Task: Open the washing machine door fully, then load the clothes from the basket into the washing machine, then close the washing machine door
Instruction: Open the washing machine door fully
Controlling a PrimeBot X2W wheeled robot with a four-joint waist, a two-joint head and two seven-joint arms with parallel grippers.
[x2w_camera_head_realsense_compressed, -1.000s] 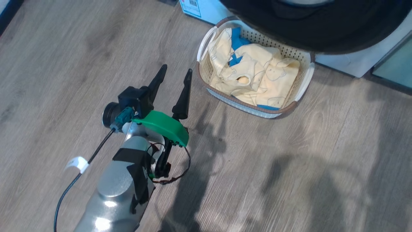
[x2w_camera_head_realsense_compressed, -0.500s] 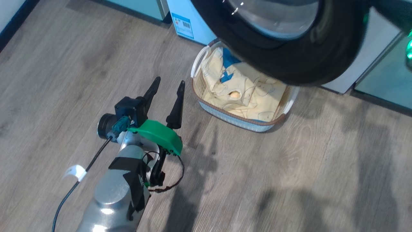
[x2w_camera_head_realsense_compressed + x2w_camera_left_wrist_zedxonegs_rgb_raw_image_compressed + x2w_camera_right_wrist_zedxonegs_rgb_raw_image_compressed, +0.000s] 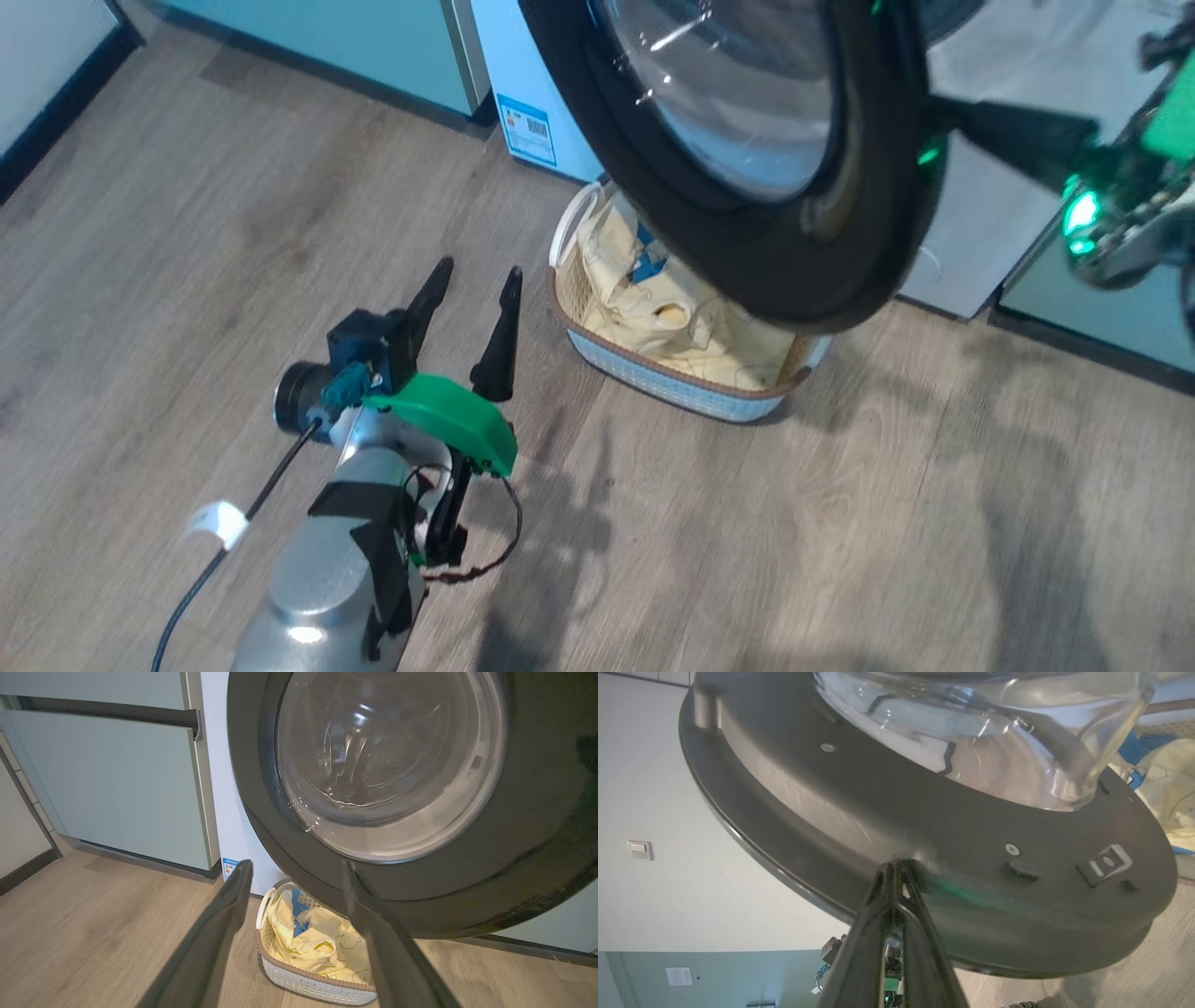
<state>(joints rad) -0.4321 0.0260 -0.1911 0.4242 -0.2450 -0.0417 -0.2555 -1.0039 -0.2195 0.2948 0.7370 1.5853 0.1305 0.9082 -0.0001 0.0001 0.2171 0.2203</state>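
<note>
Washing machine door (image 3: 747, 140) at tips of pinched-together right gripper (image 3: 896, 865); left gripper (image 3: 477, 271) wide apart, empty.

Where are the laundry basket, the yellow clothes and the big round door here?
basket (image 3: 672, 385), head view, front wall.
clothes (image 3: 322, 947), left wrist view, yellow fabric.
washing machine door (image 3: 747, 266), head view, black lower rim.

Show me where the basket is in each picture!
Head view: the basket sits in the middle, on the floor, partly behind the door.
Left wrist view: bottom middle, under the door.
Right wrist view: a sliver at the top right edge, past the door.
Shared landmark: the round black door overlaps the basket in all three.
</note>
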